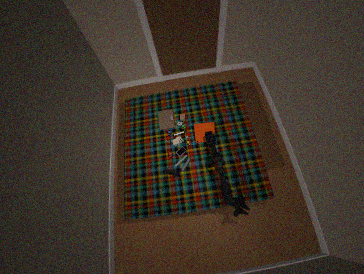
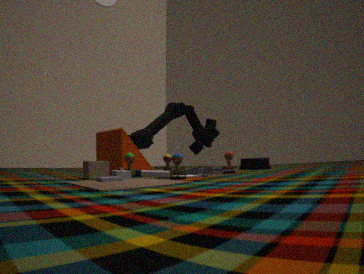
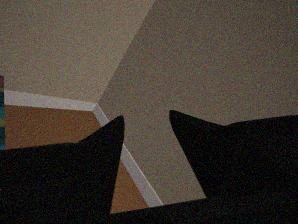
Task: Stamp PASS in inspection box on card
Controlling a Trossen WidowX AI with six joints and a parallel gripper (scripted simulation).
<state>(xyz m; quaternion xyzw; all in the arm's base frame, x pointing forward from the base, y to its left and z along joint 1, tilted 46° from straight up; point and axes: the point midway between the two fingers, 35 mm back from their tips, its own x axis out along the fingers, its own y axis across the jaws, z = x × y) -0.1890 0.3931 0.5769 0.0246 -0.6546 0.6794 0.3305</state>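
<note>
My gripper (image 3: pixel 147 116) is open and empty. Its dark fingers stand apart with only wall and floor between them in the wrist view. In the top view it is far out beyond the bench items, near the mat's edge. Several knob-handled stamps stand upright: green-topped (image 2: pixel 129 157), yellow-topped (image 2: pixel 167 158), blue-topped (image 2: pixel 177 159) and red-topped (image 2: pixel 229 156). Which one is PASS cannot be read. A small pale item (image 1: pixel 177 141), perhaps the card, lies among them. A dark square with a light rim (image 1: pixel 181 151) lies beside it; whether it is the pad is unclear. Any print is too small to see.
An orange wedge-shaped block (image 1: pixel 201 131) (image 2: pixel 109 146) stands at the arm's base. A grey-brown flat board (image 1: pixel 165 120) lies near the small items. A pale block (image 2: pixel 96 169) and a black block (image 2: pixel 255 163) stand at opposite sides. Everything is on a plaid mat (image 1: pixel 150 195).
</note>
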